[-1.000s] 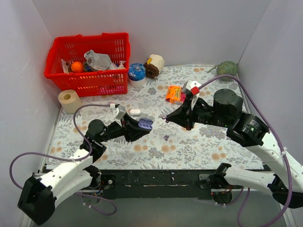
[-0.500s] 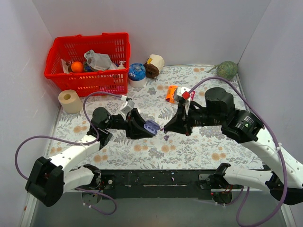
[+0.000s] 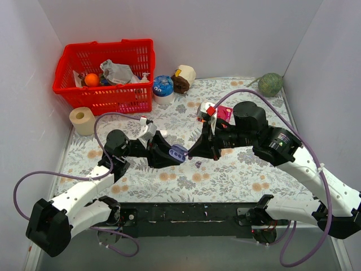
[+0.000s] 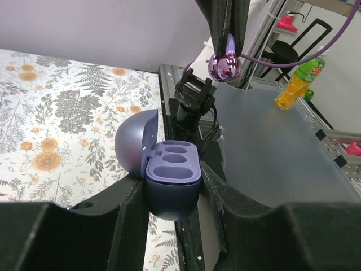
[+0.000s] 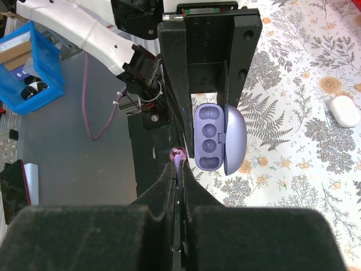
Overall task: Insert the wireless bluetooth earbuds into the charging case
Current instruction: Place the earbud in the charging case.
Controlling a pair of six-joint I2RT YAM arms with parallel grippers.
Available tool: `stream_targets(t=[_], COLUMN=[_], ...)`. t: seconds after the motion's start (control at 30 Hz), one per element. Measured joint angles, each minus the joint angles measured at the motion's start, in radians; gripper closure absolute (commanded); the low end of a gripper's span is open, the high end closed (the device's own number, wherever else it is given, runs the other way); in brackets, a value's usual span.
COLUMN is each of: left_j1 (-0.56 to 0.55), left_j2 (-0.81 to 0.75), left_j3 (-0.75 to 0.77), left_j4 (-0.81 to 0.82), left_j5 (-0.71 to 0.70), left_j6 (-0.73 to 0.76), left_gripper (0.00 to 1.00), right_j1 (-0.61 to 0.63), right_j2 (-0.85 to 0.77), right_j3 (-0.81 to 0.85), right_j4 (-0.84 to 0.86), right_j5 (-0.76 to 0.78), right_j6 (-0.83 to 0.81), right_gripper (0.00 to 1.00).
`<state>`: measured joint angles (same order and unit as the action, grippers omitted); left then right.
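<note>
Top external view: left jaws clamp the open purple charging case [image 3: 178,152] above the desk [image 3: 254,169]; right jaws pinch a purple earbud [image 4: 224,65] just beside it. A second earbud [image 3: 198,164] lies beneath; red basket [image 3: 104,93] well apart, rear-left.

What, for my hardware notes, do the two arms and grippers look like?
The left arm and right arm have white lower links and round black joints. A purple cable loops along each. The left gripper and right gripper are black, each with two tapering fingers. A white mount with a red tag sits behind the right one.
</note>
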<state>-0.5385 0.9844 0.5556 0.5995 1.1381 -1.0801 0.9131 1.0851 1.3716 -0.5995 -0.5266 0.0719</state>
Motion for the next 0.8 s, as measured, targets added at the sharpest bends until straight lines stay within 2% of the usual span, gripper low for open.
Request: stream_targets(t=[0.8], left_j1=[0.000], left_j2=[-0.033], left_j3=[-0.002], left_j4=[0.074], left_j5=[-0.020], left_j6=[-0.037], left_gripper=[1.00], right_j1=[0.031], right_j2=[0.034], right_j3=[-0.029], right_j4=[0.005], right_j5=[0.057], right_j6=[-0.013], right_gripper=[0.99])
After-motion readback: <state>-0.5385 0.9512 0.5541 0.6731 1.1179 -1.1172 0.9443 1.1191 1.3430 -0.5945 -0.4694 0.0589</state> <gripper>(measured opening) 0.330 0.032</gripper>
